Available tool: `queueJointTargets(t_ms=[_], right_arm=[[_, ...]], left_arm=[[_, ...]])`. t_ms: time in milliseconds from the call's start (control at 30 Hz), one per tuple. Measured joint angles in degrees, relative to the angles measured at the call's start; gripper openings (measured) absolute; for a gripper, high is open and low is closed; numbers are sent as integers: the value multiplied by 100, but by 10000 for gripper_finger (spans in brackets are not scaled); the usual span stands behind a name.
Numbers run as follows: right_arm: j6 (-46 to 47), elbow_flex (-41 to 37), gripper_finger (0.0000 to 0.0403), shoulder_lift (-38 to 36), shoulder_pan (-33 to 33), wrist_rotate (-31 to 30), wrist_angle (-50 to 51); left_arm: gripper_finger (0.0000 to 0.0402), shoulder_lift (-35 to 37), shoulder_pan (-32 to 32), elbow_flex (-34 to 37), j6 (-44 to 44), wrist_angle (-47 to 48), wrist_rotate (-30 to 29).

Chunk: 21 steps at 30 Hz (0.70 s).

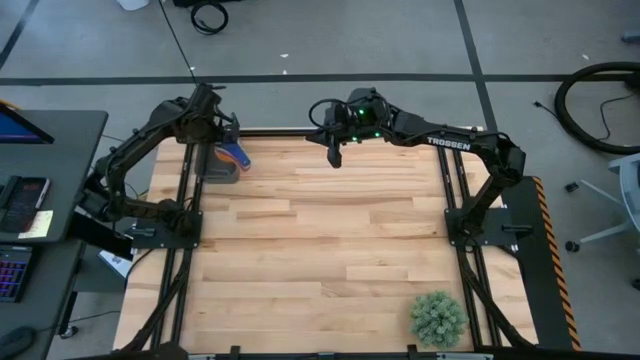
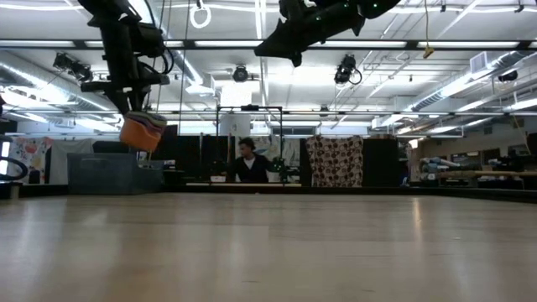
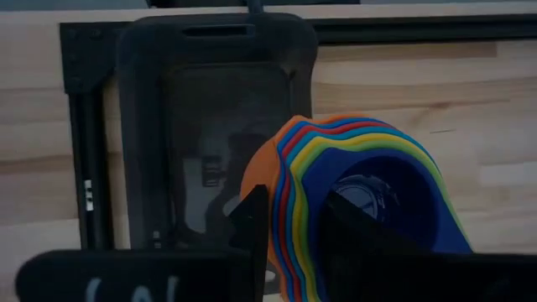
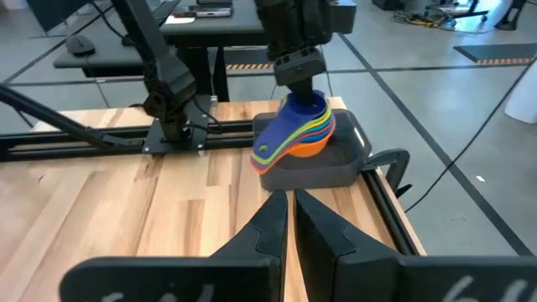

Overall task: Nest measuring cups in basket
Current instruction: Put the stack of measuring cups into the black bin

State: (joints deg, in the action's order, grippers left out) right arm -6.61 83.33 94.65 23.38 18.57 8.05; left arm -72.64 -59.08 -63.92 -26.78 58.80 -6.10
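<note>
Right wrist view: our left gripper point(image 4: 295, 82) is clamped on the nested measuring cups point(image 4: 295, 130) — stack hangs tilted right under its fingers, just above the basket point(image 4: 331, 168), handles sticking out over the near wall. Our right gripper point(image 4: 289, 220) — fingers pinched together, holding nothing — waits well apart, raised over the table point(image 1: 330, 260).

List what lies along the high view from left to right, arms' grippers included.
Left gripper holding the nested measuring cups above the basket → right gripper, raised over the table's far edge → spiky green plant ball.
</note>
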Motion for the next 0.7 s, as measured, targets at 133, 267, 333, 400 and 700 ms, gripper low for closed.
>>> queueJointTargets(t_ms=[133,267,333,400,700], right_arm=[[-52,0,29,0,0,21,93],[-100,0,29,0,0,19,161],[-105,0,29,0,1,19,175],[-107,0,29,0,4,19,173],[-107,0,29,0,4,60,192]], left_arm=[[81,43,-136,0,169,-66,324],[81,63,-152,0,611,2,580],[81,70,-152,0,914,-7,785],[81,66,-152,0,1235,11,860],[81,68,-377,2,444,-28,982]])
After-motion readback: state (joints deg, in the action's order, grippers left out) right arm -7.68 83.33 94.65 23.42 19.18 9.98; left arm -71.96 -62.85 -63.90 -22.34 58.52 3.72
